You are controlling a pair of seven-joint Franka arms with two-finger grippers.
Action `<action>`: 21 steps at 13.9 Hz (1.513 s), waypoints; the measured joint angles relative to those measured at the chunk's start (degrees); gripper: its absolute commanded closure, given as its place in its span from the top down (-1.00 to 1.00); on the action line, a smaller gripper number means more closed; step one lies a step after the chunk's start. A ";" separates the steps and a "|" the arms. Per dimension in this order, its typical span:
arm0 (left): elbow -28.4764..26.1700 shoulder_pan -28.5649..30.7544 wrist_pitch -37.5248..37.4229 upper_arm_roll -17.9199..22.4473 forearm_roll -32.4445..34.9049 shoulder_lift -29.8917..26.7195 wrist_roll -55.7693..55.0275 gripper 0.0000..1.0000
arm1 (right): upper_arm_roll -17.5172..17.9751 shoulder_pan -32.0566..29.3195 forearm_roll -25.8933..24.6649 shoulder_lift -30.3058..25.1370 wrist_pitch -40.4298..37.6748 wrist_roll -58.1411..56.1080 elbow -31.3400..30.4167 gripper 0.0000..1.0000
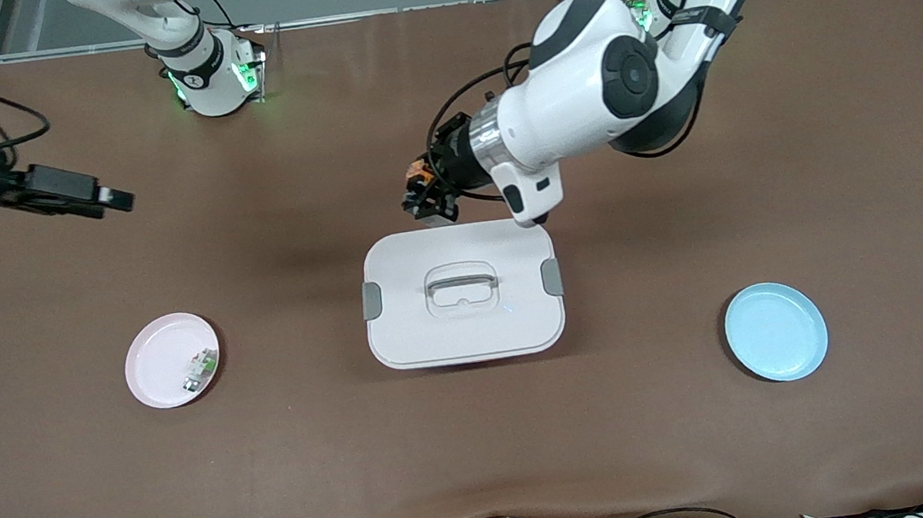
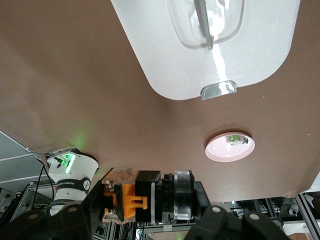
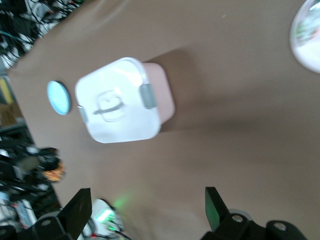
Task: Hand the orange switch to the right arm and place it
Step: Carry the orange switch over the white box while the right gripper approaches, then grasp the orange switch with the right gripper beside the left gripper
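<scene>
a: where's the switch (image 1: 418,172)?
b: clamped in the left gripper (image 1: 423,196), fingers closed on it, up in the air over the table (image 1: 483,463) just above the white box's (image 1: 465,327) edge.
a: and the right gripper (image 1: 110,200)?
b: moves over the right arm's end of the table, fingers spread wide, holding nothing.
a: plates?
b: a pink plate (image 1: 156,373) with a small white-and-green part (image 1: 199,370), and a blue plate (image 1: 775,331) toward the left arm's end.

The right arm's body is cut off at the front view's edge; only its gripper (image 1: 116,199), part of its wrist and its base show. The component (image 1: 199,371) on the pink plate (image 1: 157,381) is too small to identify. The switch (image 2: 125,201) is partly covered by the left gripper (image 1: 423,199). The right wrist view is blurred throughout.
</scene>
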 measured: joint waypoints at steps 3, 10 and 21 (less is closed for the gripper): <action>1.16 -2.24 2.96 0.01 0.00 2.25 -1.56 -1.00 | 0.31 5.15 1.96 -1.98 5.32 5.47 -3.82 1.00; 2.64 -5.41 6.72 0.05 -0.01 4.39 -3.87 -1.00 | 4.25 17.86 2.30 -6.48 23.98 15.18 -12.80 1.00; 2.89 -5.95 7.00 0.22 0.06 4.40 -5.18 -1.00 | 13.09 18.35 -1.37 -6.77 35.41 15.69 -17.58 1.00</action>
